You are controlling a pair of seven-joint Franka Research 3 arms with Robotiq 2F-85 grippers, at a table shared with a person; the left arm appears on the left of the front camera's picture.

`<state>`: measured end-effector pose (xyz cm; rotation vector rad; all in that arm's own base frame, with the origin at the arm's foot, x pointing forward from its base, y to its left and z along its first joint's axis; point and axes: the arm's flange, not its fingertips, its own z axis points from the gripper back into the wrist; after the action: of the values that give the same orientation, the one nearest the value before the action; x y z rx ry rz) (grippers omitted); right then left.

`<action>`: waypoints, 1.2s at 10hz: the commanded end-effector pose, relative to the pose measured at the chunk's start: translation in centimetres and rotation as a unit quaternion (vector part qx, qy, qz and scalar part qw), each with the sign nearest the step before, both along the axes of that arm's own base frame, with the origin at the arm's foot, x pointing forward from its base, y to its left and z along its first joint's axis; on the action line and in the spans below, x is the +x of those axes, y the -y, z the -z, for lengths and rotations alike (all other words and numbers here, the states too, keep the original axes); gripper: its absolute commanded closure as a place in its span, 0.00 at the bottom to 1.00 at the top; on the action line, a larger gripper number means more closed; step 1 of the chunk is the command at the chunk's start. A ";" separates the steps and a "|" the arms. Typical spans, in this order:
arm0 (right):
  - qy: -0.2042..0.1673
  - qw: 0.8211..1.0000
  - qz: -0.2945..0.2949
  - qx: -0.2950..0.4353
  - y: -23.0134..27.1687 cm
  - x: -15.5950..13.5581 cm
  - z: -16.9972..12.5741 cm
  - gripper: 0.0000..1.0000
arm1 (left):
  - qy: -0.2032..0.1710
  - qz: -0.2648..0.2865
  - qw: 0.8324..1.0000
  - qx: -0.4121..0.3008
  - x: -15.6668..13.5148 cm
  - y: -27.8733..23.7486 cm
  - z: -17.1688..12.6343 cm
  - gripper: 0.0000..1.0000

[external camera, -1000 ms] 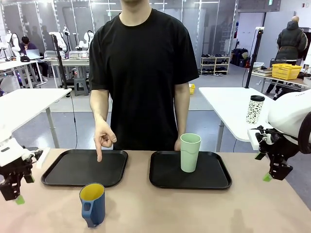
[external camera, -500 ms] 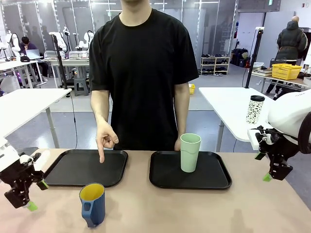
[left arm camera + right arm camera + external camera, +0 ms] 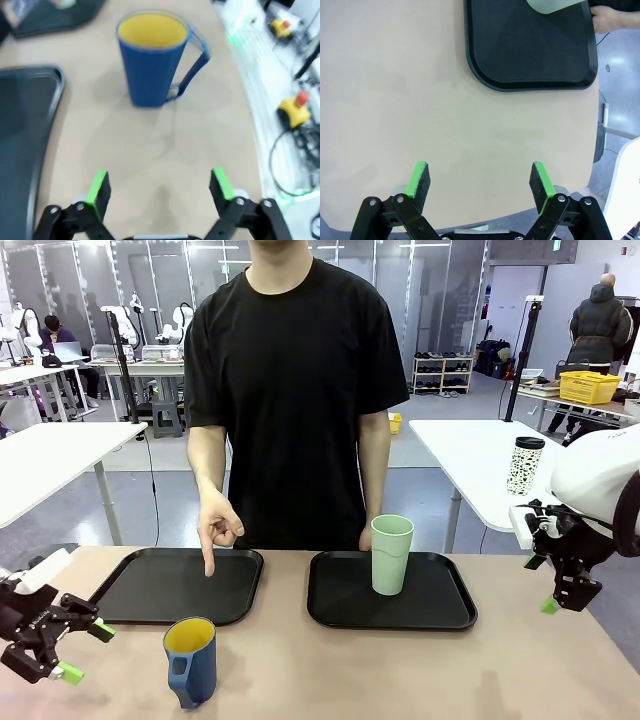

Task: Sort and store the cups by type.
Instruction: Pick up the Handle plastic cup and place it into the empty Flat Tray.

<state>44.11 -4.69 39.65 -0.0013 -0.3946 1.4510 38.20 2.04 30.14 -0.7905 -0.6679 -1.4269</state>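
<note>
**Both sets of fingers released; mug on bare bench, tumbler on right tray.**

Your left fingers (image 3: 100, 187) stand spread and empty, low over the bench (image 3: 400, 670) near its left end, pointed at the mug (image 3: 190, 660). The mug stands upright on the bare bench just in front of the left tray (image 3: 150, 590), with nothing between it and the fingers. The tray's rim lies close beside that gap. A person's hand (image 3: 215, 530) points one finger down at that tray; whether the tip touches it, you cannot tell. The tumbler (image 3: 391, 555) stands upright on the right tray (image 3: 440, 605), with the person's other hand (image 3: 366, 538) just behind it. Your right fingers (image 3: 421, 177) stand spread and empty near the bench's right edge, well apart from both cups. A speckled travel tumbler (image 3: 525, 465) stands on a separate table behind.
</note>
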 end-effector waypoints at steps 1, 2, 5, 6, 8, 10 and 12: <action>0.003 1.000 0.007 -0.005 0.0 -0.2 0.1 0.00 | -0.023 0.007 0.995 -0.095 2.1 -1.0 2.1 0.00; 0.003 1.000 0.007 -0.005 0.0 -0.2 0.1 0.00 | -0.017 0.000 0.991 -0.136 2.4 -1.0 2.5 0.00; 0.003 1.000 0.007 -0.005 0.0 -0.2 0.1 0.00 | -0.033 -0.015 0.981 -0.189 2.6 -0.5 2.9 0.00; 0.003 1.000 0.007 -0.005 0.0 -0.2 0.1 0.00 | -0.035 -0.039 0.983 -0.174 3.1 -0.6 2.6 0.00; 0.003 1.000 0.007 -0.005 0.0 -0.2 0.1 0.00 | -0.040 -0.008 0.984 -0.174 1.8 -0.5 3.1 0.00; 0.003 1.000 0.007 -0.005 0.0 -0.2 0.1 0.00 | -0.040 -0.008 0.984 -0.174 1.8 -0.5 3.1 0.00; 0.003 1.000 0.007 -0.005 0.0 -0.2 0.1 0.00 | -0.036 -0.017 0.987 -0.158 2.6 1.1 4.1 0.00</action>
<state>44.11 -4.69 39.64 -0.0015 -0.3949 1.4510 40.42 2.16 26.75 -1.1017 -0.8693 -1.2665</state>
